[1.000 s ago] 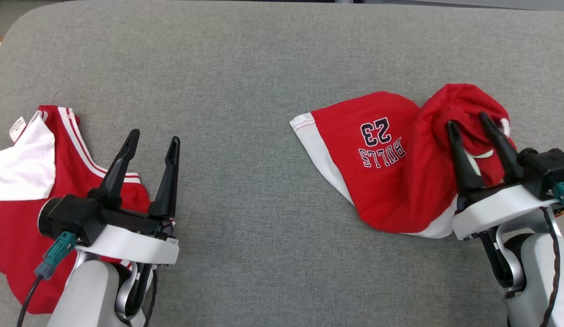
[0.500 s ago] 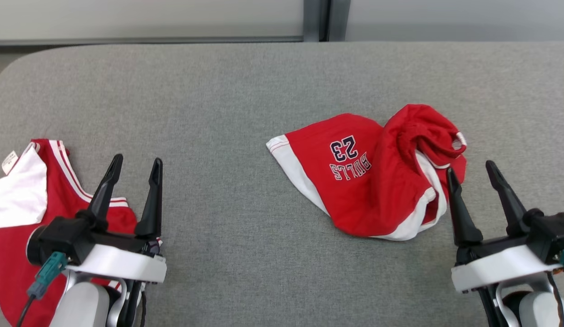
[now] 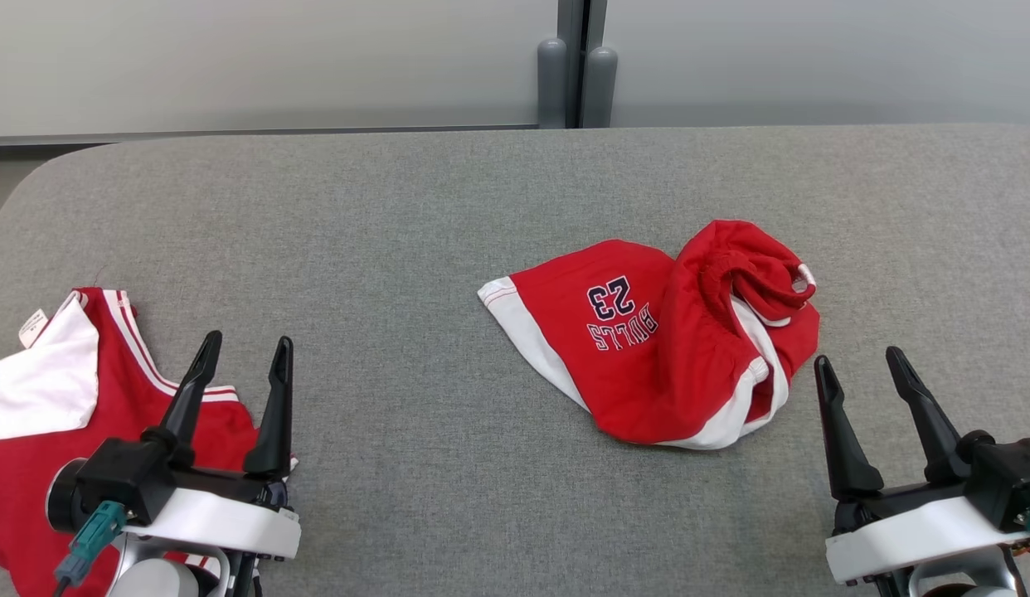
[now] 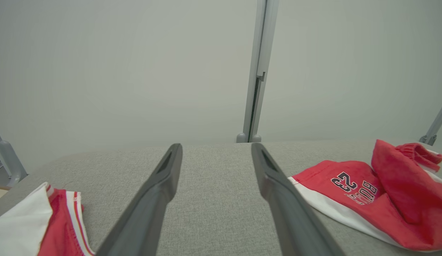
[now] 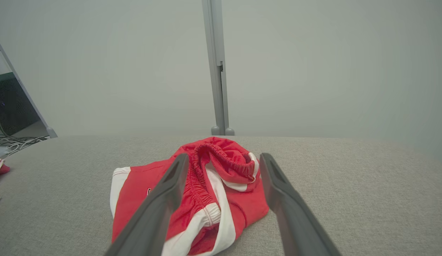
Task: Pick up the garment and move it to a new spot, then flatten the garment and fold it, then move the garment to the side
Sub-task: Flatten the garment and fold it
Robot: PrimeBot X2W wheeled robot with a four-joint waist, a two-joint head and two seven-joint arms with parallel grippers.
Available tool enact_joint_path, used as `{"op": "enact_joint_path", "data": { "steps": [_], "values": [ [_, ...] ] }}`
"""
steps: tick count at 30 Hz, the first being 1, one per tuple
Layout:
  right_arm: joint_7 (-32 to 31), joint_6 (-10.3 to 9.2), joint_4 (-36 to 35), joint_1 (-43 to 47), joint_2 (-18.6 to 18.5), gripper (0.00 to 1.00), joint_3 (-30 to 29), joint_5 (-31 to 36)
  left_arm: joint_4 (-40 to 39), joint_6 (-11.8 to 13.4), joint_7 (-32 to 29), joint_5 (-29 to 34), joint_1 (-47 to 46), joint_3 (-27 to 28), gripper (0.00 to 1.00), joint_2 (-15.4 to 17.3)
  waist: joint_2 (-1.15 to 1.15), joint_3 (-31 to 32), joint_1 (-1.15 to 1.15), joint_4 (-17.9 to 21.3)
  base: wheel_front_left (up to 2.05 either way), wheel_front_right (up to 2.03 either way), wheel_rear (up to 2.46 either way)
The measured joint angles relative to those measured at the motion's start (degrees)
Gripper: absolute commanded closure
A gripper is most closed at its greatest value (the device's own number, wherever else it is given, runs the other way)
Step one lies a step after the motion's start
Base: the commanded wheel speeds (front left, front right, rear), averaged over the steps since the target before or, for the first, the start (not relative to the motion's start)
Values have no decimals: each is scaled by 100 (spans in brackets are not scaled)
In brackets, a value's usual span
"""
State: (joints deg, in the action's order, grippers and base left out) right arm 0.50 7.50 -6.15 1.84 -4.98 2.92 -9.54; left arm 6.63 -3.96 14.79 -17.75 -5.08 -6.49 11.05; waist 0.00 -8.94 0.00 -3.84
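Note:
The garment is a pair of red shorts with white trim and "23 BULLS" print, lying crumpled right of centre on the grey padded table. Its elastic waistband is bunched up at its right end. My right gripper stands open just off the shorts' right edge, apart from the cloth. In the right wrist view the shorts lie beyond the spread fingers of the right gripper. My left gripper is open and empty at the lower left, and the left wrist view shows the shorts far to its right.
A red and white jersey lies spread at the table's left edge, partly under my left arm. It also shows as the jersey at the lower left. A grey wall with an upright post stands behind the table.
My right gripper has opened, let go of the bunched waistband and drawn back. The shorts have settled on the table. The head camera has tilted up, shifting the whole picture.

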Motion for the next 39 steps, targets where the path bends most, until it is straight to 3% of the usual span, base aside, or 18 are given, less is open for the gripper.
{"op": "enact_joint_path", "data": {
  "steps": [19,24,30,31,34,39],
  "values": [
    [-199,0,138,-74,-38,0,174,-64,-236,76,-66,-45,-8,-82,0,58,0,-141,0,-61,0,0,0],
    [-498,0,673,-222,-85,0,503,-243,-266,44,-70,-47,-232,-198,0,43,0,-385,0,-194,0,0,0],
    [-356,0,1322,-466,-19,0,537,-360,-197,41,-53,-68,-380,-193,0,25,0,-626,0,-325,0,0,0],
    [-338,0,1411,-534,-7,37,561,-396,-176,29,-40,-75,-385,-187,0,24,0,-651,0,-333,0,0,0],
    [-207,0,1611,-723,20,100,650,-431,-116,20,-32,-79,-399,-189,0,22,0,-692,0,-334,0,0,0],
    [90,0,1505,-782,34,100,581,-338,-63,5,-7,-78,-462,-190,0,26,0,-660,0,-328,0,0,0]
  ]
}}
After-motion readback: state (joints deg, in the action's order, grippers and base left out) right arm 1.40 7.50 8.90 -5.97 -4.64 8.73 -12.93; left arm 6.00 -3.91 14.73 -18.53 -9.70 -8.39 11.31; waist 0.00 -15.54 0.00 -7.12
